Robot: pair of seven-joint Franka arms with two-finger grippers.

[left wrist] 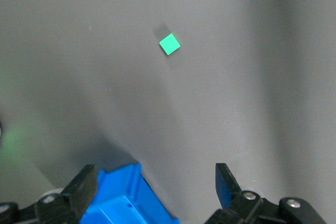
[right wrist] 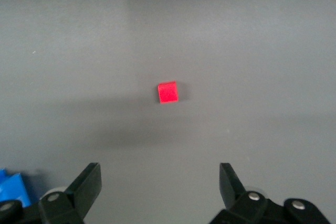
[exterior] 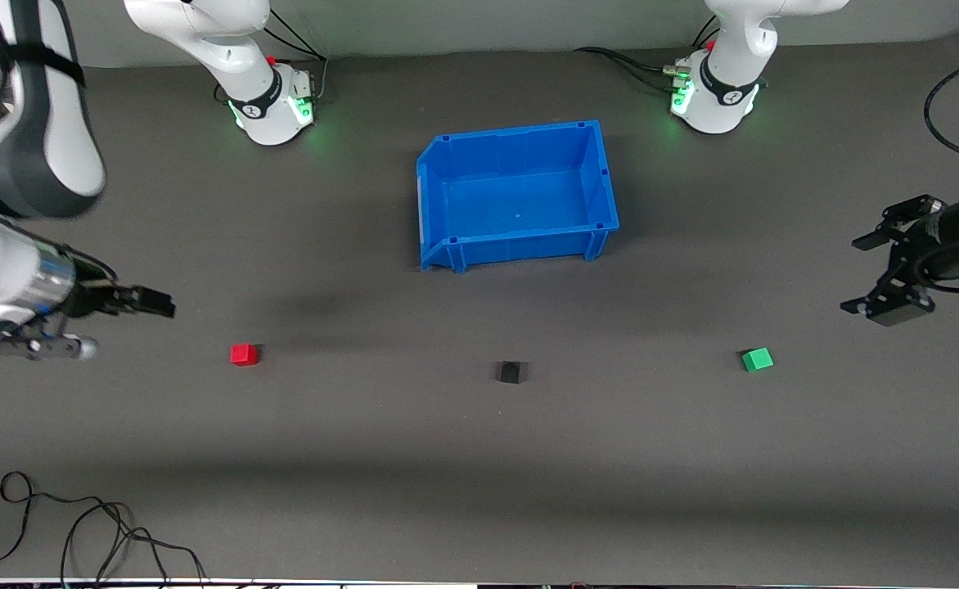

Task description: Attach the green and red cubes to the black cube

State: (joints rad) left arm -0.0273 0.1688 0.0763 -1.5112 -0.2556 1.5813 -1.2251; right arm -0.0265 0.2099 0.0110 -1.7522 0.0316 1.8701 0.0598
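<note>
Three small cubes lie in a row on the grey mat. The red cube (exterior: pixel 244 354) (right wrist: pixel 168 92) is toward the right arm's end, the black cube (exterior: pixel 511 373) sits in the middle, and the green cube (exterior: pixel 757 359) (left wrist: pixel 169 44) is toward the left arm's end. My right gripper (exterior: pixel 123 325) (right wrist: pixel 160 174) hangs open over bare mat beside the red cube, holding nothing. My left gripper (exterior: pixel 856 274) (left wrist: pixel 157 177) hangs open and empty over bare mat near the green cube. The black cube shows in neither wrist view.
A blue bin (exterior: pixel 520 245) (left wrist: pixel 126 198) stands empty, farther from the front camera than the black cube; its corner (right wrist: pixel 10 190) shows in the right wrist view. Loose black cables (exterior: pixel 78 532) lie at the mat's near edge toward the right arm's end.
</note>
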